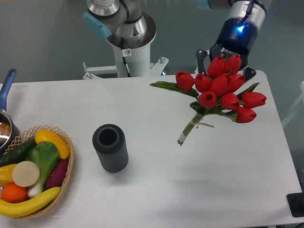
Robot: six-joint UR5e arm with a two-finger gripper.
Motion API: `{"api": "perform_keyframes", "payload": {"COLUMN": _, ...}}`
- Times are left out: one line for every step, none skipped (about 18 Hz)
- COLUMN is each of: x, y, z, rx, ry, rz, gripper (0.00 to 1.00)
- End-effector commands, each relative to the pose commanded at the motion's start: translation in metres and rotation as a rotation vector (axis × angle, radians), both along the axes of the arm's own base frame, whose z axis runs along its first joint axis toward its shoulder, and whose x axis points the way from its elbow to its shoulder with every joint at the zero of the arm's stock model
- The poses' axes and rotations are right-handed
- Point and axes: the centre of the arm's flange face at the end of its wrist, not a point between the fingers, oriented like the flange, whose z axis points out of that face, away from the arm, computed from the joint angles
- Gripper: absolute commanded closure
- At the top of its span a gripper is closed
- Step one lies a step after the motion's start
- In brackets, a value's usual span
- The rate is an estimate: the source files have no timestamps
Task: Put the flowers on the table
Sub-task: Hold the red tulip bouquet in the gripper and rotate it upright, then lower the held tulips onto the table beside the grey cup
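Observation:
The flowers, a bunch of red tulips with green leaves and twine round the stems, hang tilted over the right part of the white table. The stem ends point down and to the left. Behind the blooms my gripper is shut on the bunch, with one dark finger showing at the left of the blooms and the other at the right. The blooms hide where the fingers meet the bunch. The stem ends do not touch the table.
A dark grey ribbed cylinder vase stands upright left of centre. A wicker basket of vegetables and fruit sits at the front left, a pot with a blue handle at the left edge. The robot base stands behind the table.

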Motion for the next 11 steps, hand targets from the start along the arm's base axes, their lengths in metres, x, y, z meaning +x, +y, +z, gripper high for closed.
{"api": "perform_keyframes", "payload": {"x": -0.002, "y": 0.000, "z": -0.001, "rx": -0.013, "ry": 0.005, "rz": 0.008, "gripper": 0.71}}
{"api": "perform_keyframes", "payload": {"x": -0.003, "y": -0.001, "z": -0.002, "rx": -0.033, "ry": 0.009, "rz": 0.020, "gripper": 0.71}}
{"api": "perform_keyframes", "payload": {"x": -0.005, "y": -0.003, "z": -0.005, "rx": -0.065, "ry": 0.018, "rz": 0.037, "gripper": 0.71}}
{"api": "perform_keyframes", "payload": {"x": -0.007, "y": -0.004, "z": -0.010, "rx": -0.106, "ry": 0.038, "rz": 0.053, "gripper": 0.71}}
{"api": "perform_keyframes", "payload": {"x": -0.009, "y": -0.006, "z": -0.015, "rx": -0.149, "ry": 0.063, "rz": 0.065, "gripper": 0.71}}
{"api": "perform_keyframes", "payload": {"x": -0.009, "y": -0.008, "z": -0.021, "rx": -0.195, "ry": 0.080, "rz": 0.079, "gripper": 0.71}}
{"api": "perform_keyframes", "payload": {"x": -0.008, "y": -0.010, "z": -0.028, "rx": -0.242, "ry": 0.088, "rz": 0.098, "gripper": 0.71}}
{"api": "perform_keyframes", "payload": {"x": -0.008, "y": -0.011, "z": -0.033, "rx": -0.282, "ry": 0.096, "rz": 0.111, "gripper": 0.71}}
{"api": "perform_keyframes", "payload": {"x": -0.008, "y": -0.012, "z": -0.035, "rx": -0.312, "ry": 0.106, "rz": 0.122, "gripper": 0.71}}
{"api": "perform_keyframes", "payload": {"x": -0.006, "y": -0.010, "z": -0.036, "rx": -0.341, "ry": 0.114, "rz": 0.130, "gripper": 0.71}}
{"api": "perform_keyframes", "payload": {"x": -0.004, "y": -0.008, "z": -0.037, "rx": -0.377, "ry": 0.125, "rz": 0.139, "gripper": 0.71}}
